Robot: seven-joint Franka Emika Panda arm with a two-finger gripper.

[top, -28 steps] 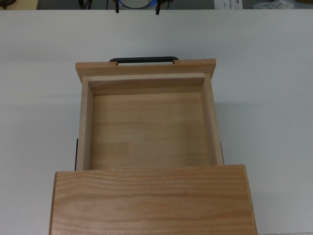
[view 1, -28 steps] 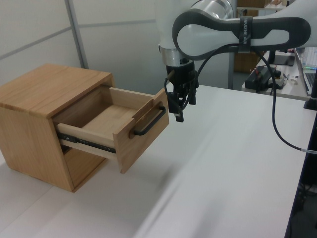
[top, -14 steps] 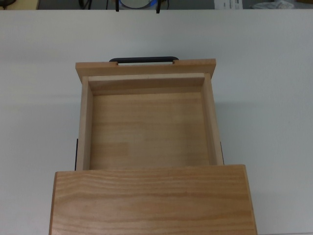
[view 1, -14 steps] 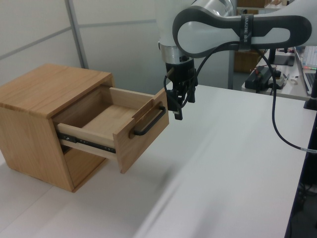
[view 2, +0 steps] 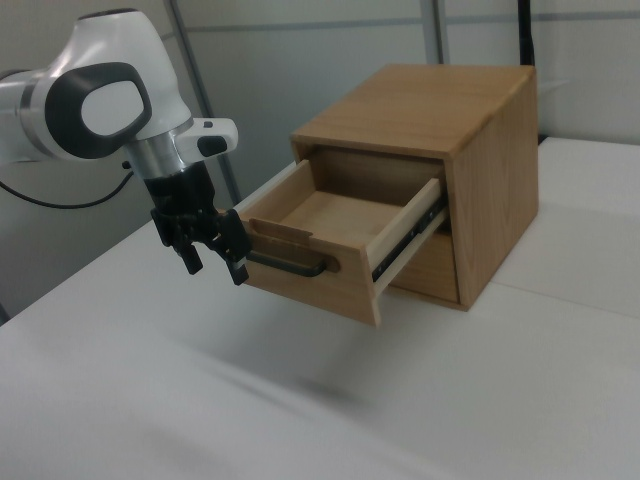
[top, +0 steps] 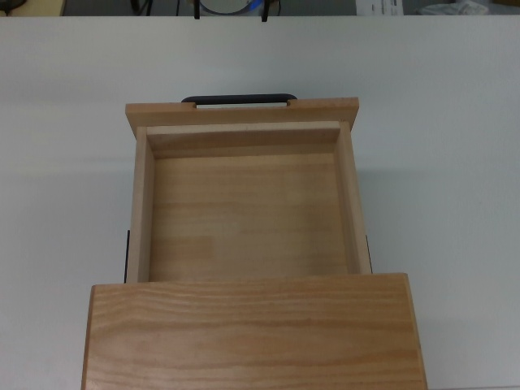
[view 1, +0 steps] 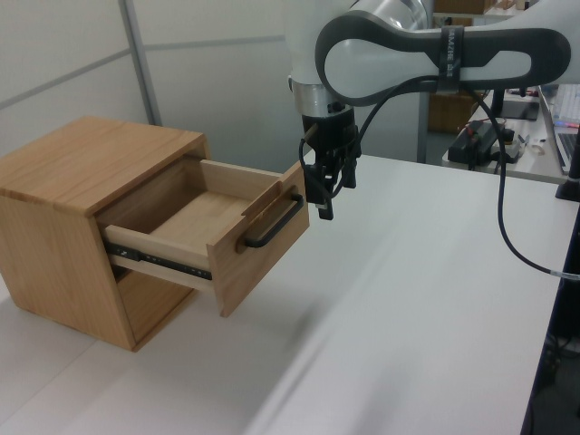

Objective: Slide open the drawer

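The drawer [view 1: 213, 237] stands well extended from its cabinet [view 1: 86, 163] on the counter [view 1: 426, 299], handle [view 1: 276, 224] free, with the claw [view 1: 321, 192] spread and empty just beside it; any withdrawal should lift straight clear, avoiding nudging the front panel.

Bright, even overhead light, no glare. Soft shadow under my drawer [view 1: 217, 237] on the table [view 1: 426, 299], lower centre. Slightly soft focus in the side views.
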